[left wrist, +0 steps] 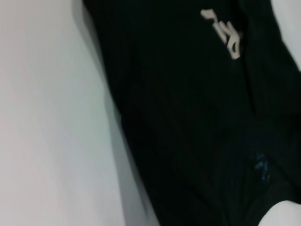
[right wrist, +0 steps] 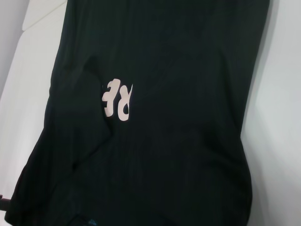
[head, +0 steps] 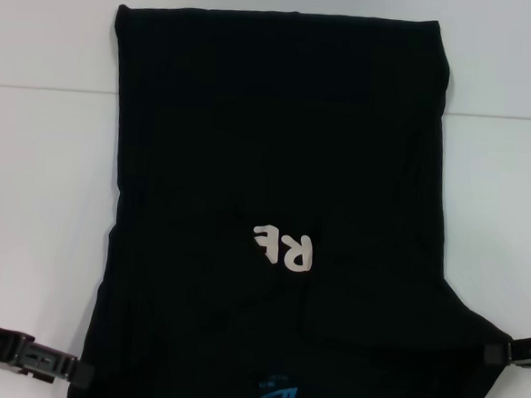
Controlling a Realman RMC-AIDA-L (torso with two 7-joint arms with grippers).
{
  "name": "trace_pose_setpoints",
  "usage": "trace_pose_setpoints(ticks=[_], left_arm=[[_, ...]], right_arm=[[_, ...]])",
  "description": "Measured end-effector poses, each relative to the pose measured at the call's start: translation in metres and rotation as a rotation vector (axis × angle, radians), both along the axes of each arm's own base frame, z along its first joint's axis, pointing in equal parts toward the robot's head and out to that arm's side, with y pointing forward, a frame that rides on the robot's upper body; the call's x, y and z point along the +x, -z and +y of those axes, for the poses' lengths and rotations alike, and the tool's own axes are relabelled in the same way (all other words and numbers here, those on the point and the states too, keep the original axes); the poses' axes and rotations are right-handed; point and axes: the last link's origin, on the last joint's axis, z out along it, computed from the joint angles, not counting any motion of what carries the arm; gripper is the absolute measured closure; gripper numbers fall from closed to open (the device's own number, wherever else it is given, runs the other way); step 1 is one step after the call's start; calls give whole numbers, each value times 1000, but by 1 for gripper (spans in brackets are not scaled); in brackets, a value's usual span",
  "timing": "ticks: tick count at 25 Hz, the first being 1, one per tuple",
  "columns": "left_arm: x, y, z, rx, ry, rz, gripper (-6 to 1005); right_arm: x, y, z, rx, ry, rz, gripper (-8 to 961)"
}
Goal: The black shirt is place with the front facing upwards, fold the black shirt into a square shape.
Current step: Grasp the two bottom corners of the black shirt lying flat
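Note:
The black shirt [head: 278, 145] lies lengthwise on the white table [head: 29, 192], its sides folded in to make a long panel. Of its white letters [head: 285, 246], only a part shows, upside down to me, and the blue neck label [head: 279, 396] is at the near edge. My left gripper [head: 76, 371] meets the shirt's near left corner. My right gripper [head: 492, 353] meets the near right corner, where the cloth is drawn out to a point. Both look shut on the cloth. The wrist views show the shirt [left wrist: 188, 132] [right wrist: 164, 165] and its letters [left wrist: 225, 35] [right wrist: 117, 99], but no fingers.
Bare white table [head: 501, 225] runs along both sides of the shirt and beyond its far hem. A seam line crosses the table at the far end.

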Motion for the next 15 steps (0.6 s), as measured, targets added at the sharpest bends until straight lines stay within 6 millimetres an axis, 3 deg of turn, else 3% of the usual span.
trace_pose_setpoints(ticks=[15], left_arm=[[5, 16, 5, -27, 36, 39, 139]], right_arm=[[-1, 3, 0, 1, 2, 7, 904]])
